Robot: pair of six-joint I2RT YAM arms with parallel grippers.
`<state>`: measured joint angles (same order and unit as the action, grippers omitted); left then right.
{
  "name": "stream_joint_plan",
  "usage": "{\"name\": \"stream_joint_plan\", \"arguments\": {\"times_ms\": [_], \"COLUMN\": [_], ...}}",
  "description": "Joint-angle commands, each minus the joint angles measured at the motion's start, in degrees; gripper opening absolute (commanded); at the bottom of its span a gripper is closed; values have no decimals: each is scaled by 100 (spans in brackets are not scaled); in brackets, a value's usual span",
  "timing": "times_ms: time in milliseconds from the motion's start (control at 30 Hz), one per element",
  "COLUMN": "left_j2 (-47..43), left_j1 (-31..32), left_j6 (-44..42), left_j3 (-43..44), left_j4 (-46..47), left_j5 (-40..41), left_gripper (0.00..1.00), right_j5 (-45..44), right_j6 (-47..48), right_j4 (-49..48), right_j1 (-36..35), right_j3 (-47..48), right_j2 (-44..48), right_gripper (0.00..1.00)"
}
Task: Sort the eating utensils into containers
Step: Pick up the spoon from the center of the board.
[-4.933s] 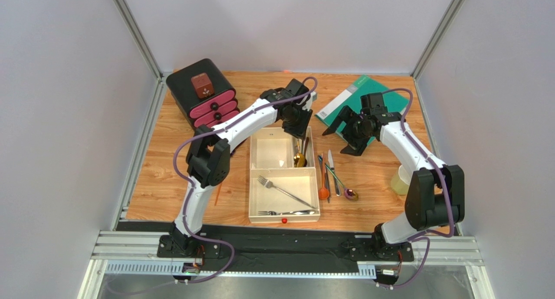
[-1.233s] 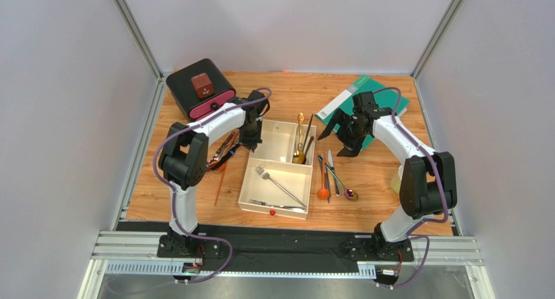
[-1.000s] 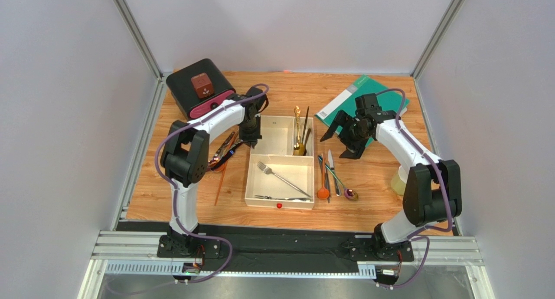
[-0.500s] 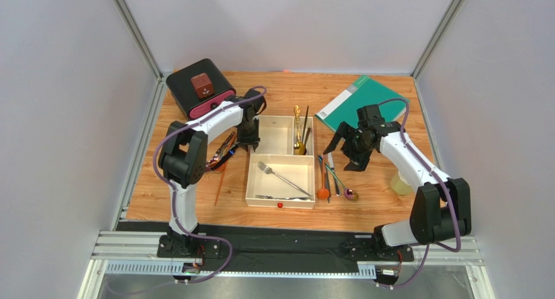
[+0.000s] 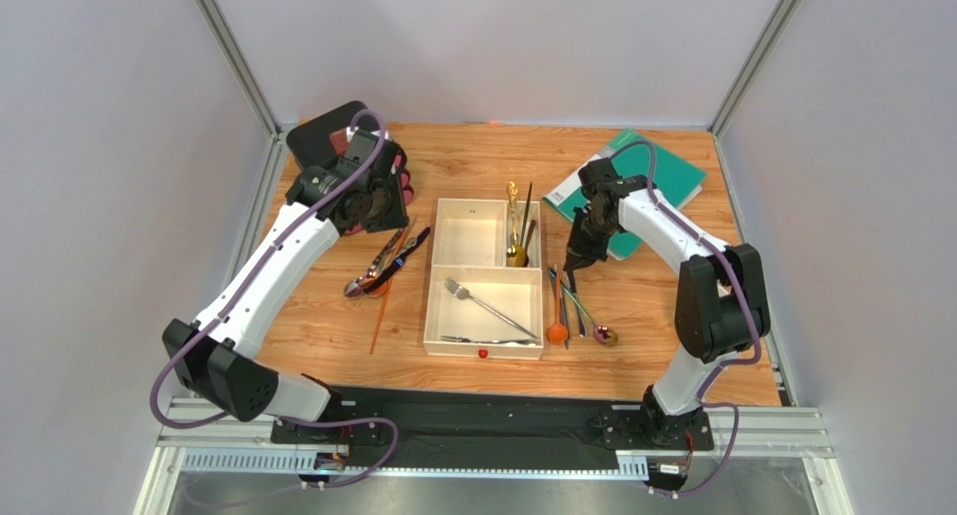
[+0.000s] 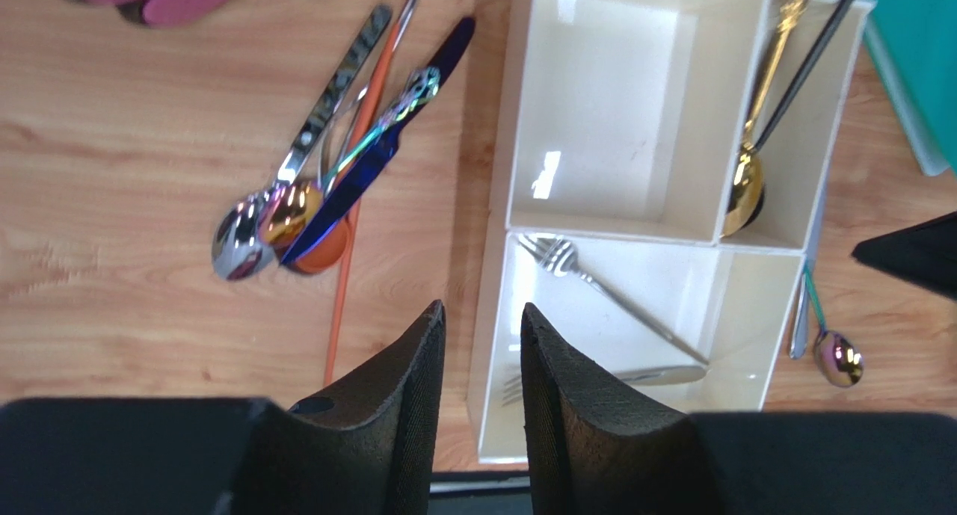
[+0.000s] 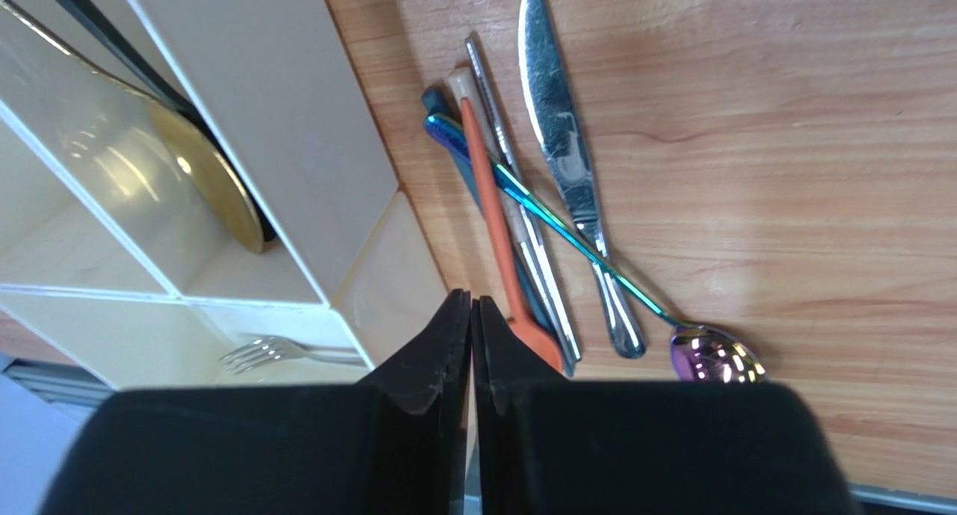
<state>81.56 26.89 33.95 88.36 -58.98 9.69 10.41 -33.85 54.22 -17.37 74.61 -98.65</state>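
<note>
At the table's near side, the cream tray [image 5: 431,319] holds silver forks [image 5: 485,310] in its large compartment, with an orange spoon [image 7: 494,201], a silver knife [image 7: 558,111] and a rainbow spoon [image 7: 708,358] loose on the wood just right of it. Above that group the right gripper [image 7: 471,302] hangs clenched and empty. Farther back a gold spoon [image 5: 513,240] leans in the small right compartment, more utensils [image 6: 326,179] lie left of the tray, and the left gripper [image 6: 483,313] hovers with fingers slightly parted, grasping nothing.

This is a robotics lab test cell. Plain grey panel walls [image 5: 112,145] on aluminium posts [image 5: 230,55] box in a wooden tabletop [image 5: 483,162]. A white left arm [image 5: 275,265] and right arm [image 5: 663,229] are bolted to a black base plate [image 5: 494,409] on metal rails [image 5: 225,425].
</note>
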Motion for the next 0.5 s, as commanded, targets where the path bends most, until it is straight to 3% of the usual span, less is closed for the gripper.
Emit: {"name": "stream_joint_plan", "arguments": {"times_ms": [0, 100, 233, 467], "left_j2": [-314, -448, -141, -316], "left_j1": [-9, -9, -9, -9], "left_j6": [612, 437, -107, 85], "left_j3": [-854, -1119, -785, -1302], "left_j4": [-378, -88, -210, 255], "left_j5": [138, -28, -213, -590], "left_gripper": [37, 37, 36, 34], "right_j5": [-215, 30, 31, 75], "right_j6": [484, 449, 466, 555], "right_j4": [248, 72, 151, 292], "right_j1": [23, -4, -223, -382], "right_j3": [64, -174, -123, -33], "right_j2": [-5, -23, -31, -383], "right_gripper": [13, 25, 47, 49]}}
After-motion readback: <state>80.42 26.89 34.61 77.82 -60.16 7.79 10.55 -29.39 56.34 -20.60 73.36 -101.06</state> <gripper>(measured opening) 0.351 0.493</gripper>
